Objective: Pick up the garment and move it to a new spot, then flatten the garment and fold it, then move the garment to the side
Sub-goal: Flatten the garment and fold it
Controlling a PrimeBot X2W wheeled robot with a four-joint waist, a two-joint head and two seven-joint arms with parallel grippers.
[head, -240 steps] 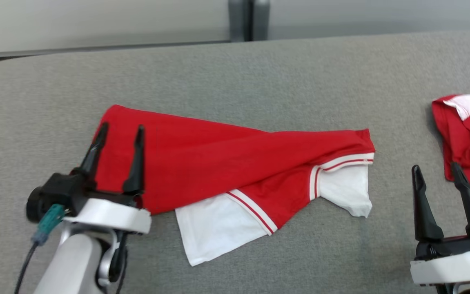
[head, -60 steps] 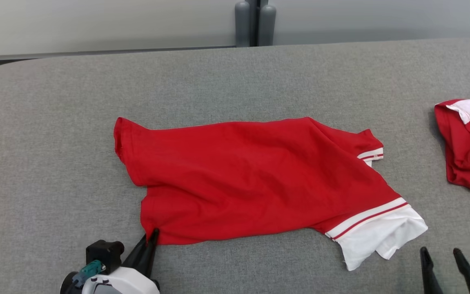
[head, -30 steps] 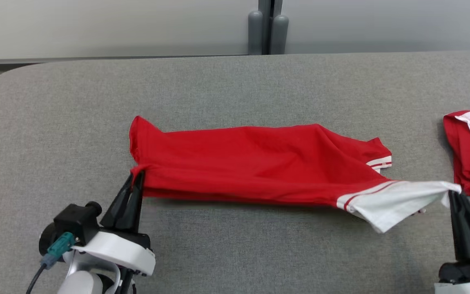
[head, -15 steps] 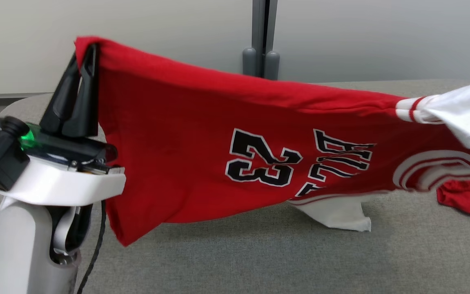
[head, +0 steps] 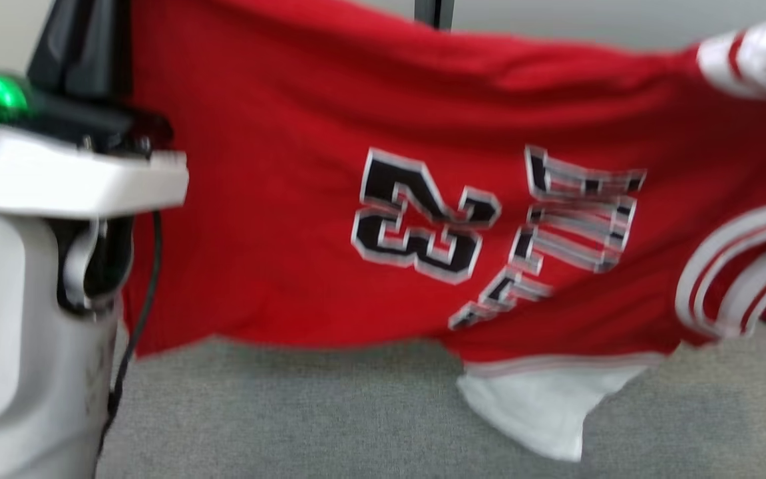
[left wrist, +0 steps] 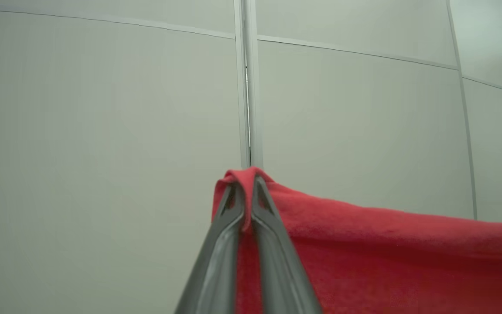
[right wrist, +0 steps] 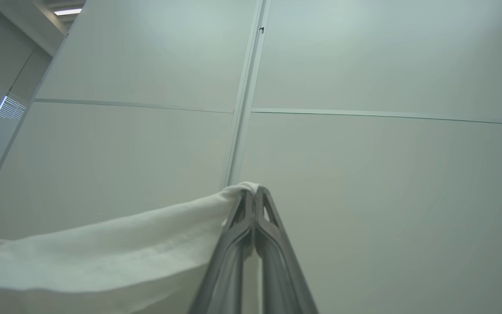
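My left gripper [left wrist: 247, 185] is clamped on a red corner of the garment [head: 276, 253]. My right gripper [right wrist: 255, 194] is clamped on its upper white sleeve [right wrist: 102, 253]. In the head view the garment hangs stretched between them, from ten o'clock to two o'clock, above the gray table [head: 289, 412]. Its lower white sleeve [head: 542, 412] dangles at five o'clock, blurred.

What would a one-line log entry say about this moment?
shirt: held up, spread over table | left gripper: shut on its red corner | right gripper: shut on its white end
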